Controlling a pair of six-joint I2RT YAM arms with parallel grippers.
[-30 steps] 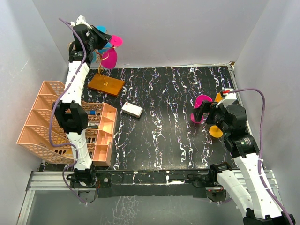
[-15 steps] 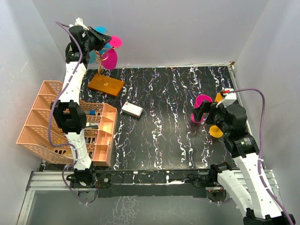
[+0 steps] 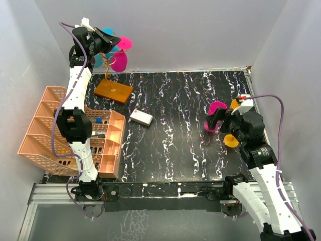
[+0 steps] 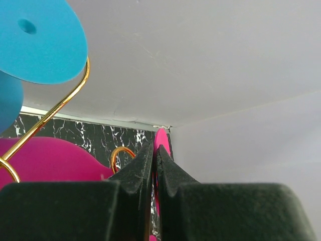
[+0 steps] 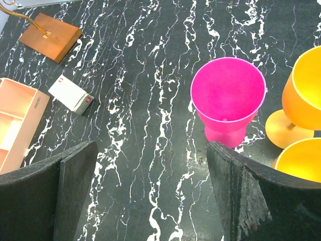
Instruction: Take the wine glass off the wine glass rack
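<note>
On the wine glass rack (image 3: 114,90) we count two: a blue glass (image 4: 40,40) and a pink wine glass (image 3: 119,61), pinched by our left gripper (image 4: 154,153); right gripper (image 5: 151,148) gapes near three goblets (image 5: 228,95)

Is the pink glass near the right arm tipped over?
No, the pink glass stands upright on its base, mouth facing up.

The desk (image 3: 185,130) is black with white marbling. At its far left stands the wine glass rack (image 3: 114,90) on its flat wooden base. A small white box (image 3: 141,117) lies nearer the middle, and a peach lattice basket (image 3: 45,118) sits at the left edge. At the right, a magenta glass (image 5: 228,100) stands upright beside two orange glasses (image 5: 301,90).
</note>
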